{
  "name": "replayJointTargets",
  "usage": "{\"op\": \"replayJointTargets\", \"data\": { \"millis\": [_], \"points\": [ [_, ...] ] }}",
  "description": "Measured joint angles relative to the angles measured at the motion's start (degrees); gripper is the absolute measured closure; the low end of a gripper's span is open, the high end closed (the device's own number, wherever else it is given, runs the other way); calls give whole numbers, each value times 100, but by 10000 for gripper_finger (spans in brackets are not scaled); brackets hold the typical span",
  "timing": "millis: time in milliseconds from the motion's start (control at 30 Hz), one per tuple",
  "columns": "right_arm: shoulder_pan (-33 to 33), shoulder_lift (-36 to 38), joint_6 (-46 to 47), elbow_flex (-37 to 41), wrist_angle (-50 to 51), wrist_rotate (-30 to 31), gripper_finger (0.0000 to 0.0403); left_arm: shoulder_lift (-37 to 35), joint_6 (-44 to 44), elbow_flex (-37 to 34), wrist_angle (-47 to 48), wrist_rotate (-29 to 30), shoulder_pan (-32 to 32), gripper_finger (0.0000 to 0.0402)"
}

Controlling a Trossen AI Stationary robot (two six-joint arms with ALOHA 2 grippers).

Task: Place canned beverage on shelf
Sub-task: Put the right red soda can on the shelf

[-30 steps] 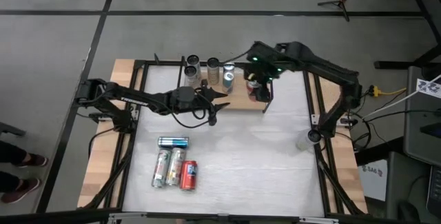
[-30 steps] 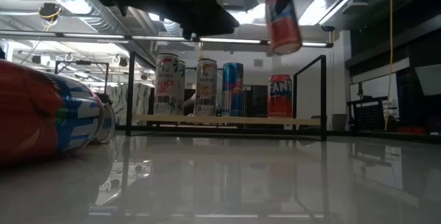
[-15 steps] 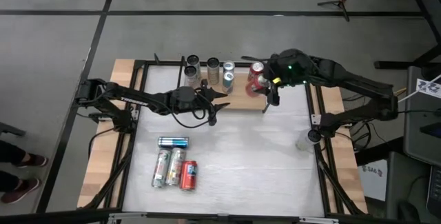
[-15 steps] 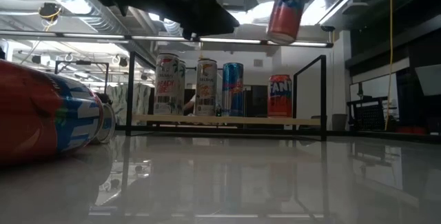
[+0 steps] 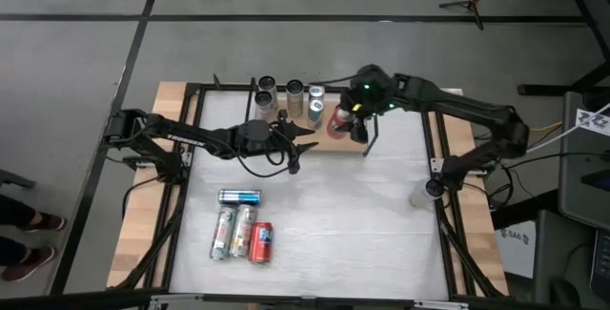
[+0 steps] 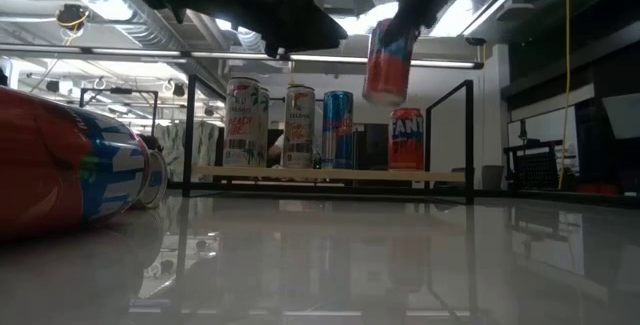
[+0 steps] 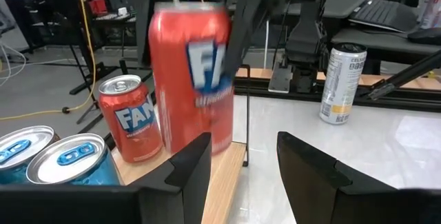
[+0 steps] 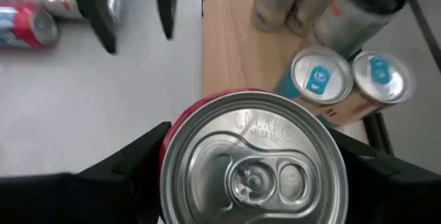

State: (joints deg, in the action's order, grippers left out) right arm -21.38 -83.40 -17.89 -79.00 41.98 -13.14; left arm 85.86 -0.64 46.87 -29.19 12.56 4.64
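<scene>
Lying on their sides near the front of the white surface (image 5: 362,224), four loose cans (image 5: 242,230) are seen at the left. Further along, the left gripper (image 5: 295,150) is held high at the front of the shelf (image 5: 329,140), its fingers parted with nothing between them. On the shelf, six upright cans (image 6: 287,126) stand in rows (one orange can (image 6: 406,138) apart from the other five). At the right, the right gripper (image 5: 355,125) is closed on a red can (image 6: 388,61), which is held tilted in the air above the shelf.
</scene>
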Motion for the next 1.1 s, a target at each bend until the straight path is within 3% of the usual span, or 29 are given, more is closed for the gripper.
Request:
{"op": "replayJointTargets", "data": {
  "millis": [600,1100],
  "points": [
    [-241,-878,-194,30,-27,-20,111,-2,-1,2,7,0,0,243],
    [-230,-877,-194,1019,-1071,4,111,-2,-2,2,7,0,-2,243]
  ]
}}
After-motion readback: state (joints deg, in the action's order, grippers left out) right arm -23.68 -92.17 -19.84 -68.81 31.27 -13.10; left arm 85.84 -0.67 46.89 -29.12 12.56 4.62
